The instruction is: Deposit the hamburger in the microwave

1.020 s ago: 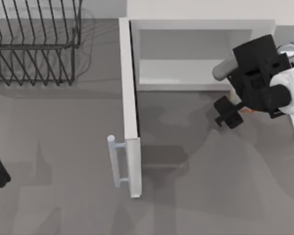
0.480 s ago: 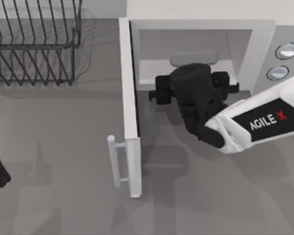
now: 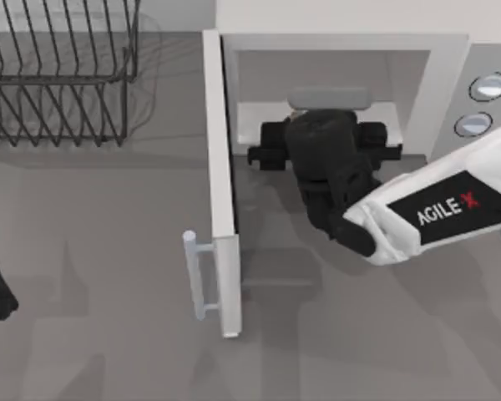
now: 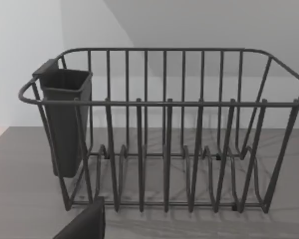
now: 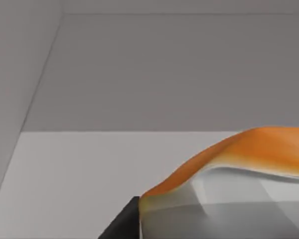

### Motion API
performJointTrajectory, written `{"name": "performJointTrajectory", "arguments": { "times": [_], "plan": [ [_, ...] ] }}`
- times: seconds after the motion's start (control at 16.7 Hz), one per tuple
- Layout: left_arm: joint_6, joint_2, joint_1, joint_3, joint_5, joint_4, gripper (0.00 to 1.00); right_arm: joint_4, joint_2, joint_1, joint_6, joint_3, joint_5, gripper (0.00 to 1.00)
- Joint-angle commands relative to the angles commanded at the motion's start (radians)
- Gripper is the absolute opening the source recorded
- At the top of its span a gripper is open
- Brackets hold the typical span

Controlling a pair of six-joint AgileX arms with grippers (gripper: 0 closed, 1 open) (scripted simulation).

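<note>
While its white forearm shell shows the lettering "AGILE X" in white with a red X, the right arm reaches from the table's right side to the mouth of the microwave [image 3: 342, 50], a boxy white appliance whose door [image 3: 220, 184] stands swung open toward the front, its pale bar handle [image 3: 194, 276] on the outer face. Two round knobs [image 3: 482, 104] sit on the grey panel at the cavity's right. The right gripper [image 3: 326, 150], matte black and blocky, hangs at the cavity's front edge, above the smooth pale floor. Seen from the right wrist, the hamburger [image 5: 249, 154] sits close under the camera, a glossy orange-and-tan rounded lump against the plain grey inner walls, with a dark fingertip [image 5: 122, 224] touching its side, so the fingers appear closed around it. At the far left, a black wire rack [image 3: 58, 75] of thin upright bars carries a dark square cup [image 4: 67, 119]. The left arm is parked at the table's left edge.
</note>
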Motion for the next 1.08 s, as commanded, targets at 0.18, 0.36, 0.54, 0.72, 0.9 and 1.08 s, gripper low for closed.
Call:
{"name": "performJointTrajectory", "arguments": {
  "times": [0.18, 0.36, 0.54, 0.72, 0.9, 1.08],
  "plan": [
    [0.0, 0.0, 0.0, 0.0, 0.0, 0.0, 1.0, -0.018, 0.038, -0.015, -0.006, 0.06, -0.007, 0.0],
    [0.0, 0.0, 0.0, 0.0, 0.0, 0.0, 1.0, -0.056, 0.107, -0.041, -0.02, 0.185, -0.028, 0.0],
    [0.0, 0.0, 0.0, 0.0, 0.0, 0.0, 1.0, -0.107, 0.194, -0.075, -0.037, 0.345, -0.059, 0.0],
    [0.0, 0.0, 0.0, 0.0, 0.0, 0.0, 1.0, -0.167, 0.283, -0.113, -0.057, 0.513, -0.095, 0.0],
    [0.0, 0.0, 0.0, 0.0, 0.0, 0.0, 1.0, -0.221, 0.36, -0.148, -0.075, 0.66, -0.128, 0.0],
    [0.0, 0.0, 0.0, 0.0, 0.0, 0.0, 1.0, -0.259, 0.42, -0.169, -0.087, 0.743, -0.15, 0.0]
  ]
}}
